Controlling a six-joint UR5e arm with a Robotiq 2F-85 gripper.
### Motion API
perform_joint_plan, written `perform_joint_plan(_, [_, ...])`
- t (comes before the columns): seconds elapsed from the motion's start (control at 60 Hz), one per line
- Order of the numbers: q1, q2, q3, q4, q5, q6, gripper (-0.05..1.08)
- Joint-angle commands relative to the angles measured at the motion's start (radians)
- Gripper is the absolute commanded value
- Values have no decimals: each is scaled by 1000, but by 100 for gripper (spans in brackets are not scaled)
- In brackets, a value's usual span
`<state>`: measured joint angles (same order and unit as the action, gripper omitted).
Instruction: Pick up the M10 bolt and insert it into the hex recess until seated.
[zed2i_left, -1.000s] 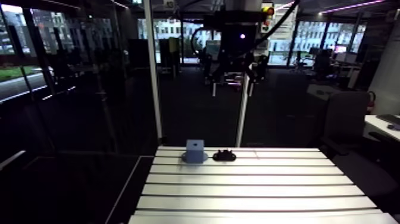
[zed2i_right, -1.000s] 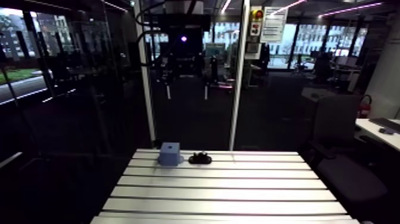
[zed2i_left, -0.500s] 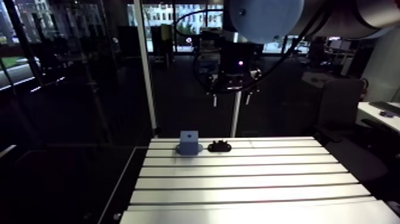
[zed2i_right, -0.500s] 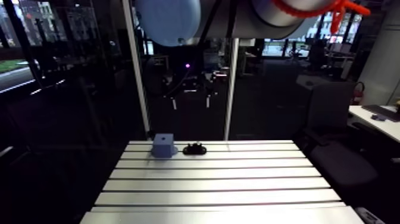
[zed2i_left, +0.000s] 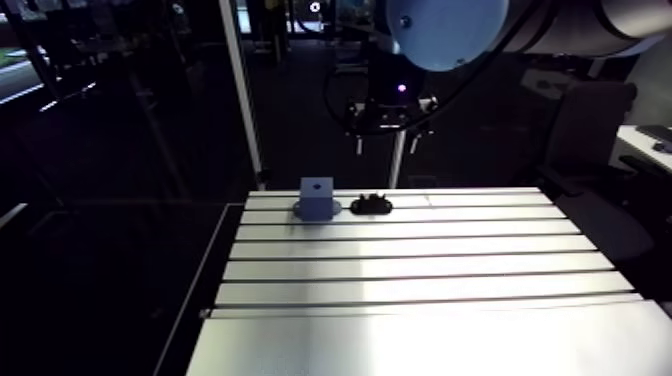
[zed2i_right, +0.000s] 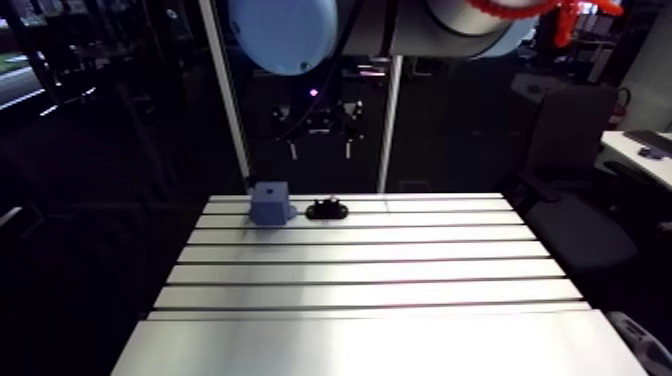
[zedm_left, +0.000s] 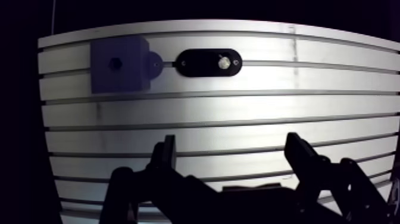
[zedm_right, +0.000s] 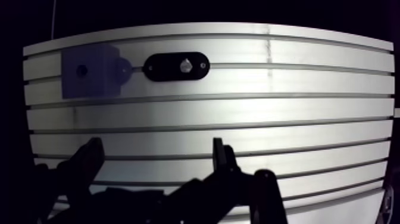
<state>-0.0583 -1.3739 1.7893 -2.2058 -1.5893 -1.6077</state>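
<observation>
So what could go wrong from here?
The bolt sits small inside the black holder, close beside the blue block; the open gripper might clip either while reaching. The block's hole looks narrow, so a slightly tilted bolt could jam rather than seat.

Bolt (zedm_left: 224, 62) sits in black oval holder (zedm_left: 196, 63) beside blue block (zedm_left: 128, 74) (its recess (zedm_left: 116, 62) seemingly on top).

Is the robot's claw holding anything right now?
No, nothing. The gripper is open and empty; the bolt sits in its black holder on the table, ahead of it.
</observation>
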Motion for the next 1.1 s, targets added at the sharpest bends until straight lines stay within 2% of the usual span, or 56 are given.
perform_joint_plan(0.017, [-2,51,-13,-15,-2,40,1])
perform_joint_plan(0.083, [-2,66,-14,-38,-1,47,1])
perform_joint_plan(0.15, [-2,88,-10,-74,8,45,1])
perform_joint_plan(0.6, [-14,182,-9,-201,8,-12,1])
perform_joint_plan(0.75, [-20,205,-19,-203,20,-13,1])
perform_joint_plan(1.1, [-24,257,-49,-222,34,-16,5])
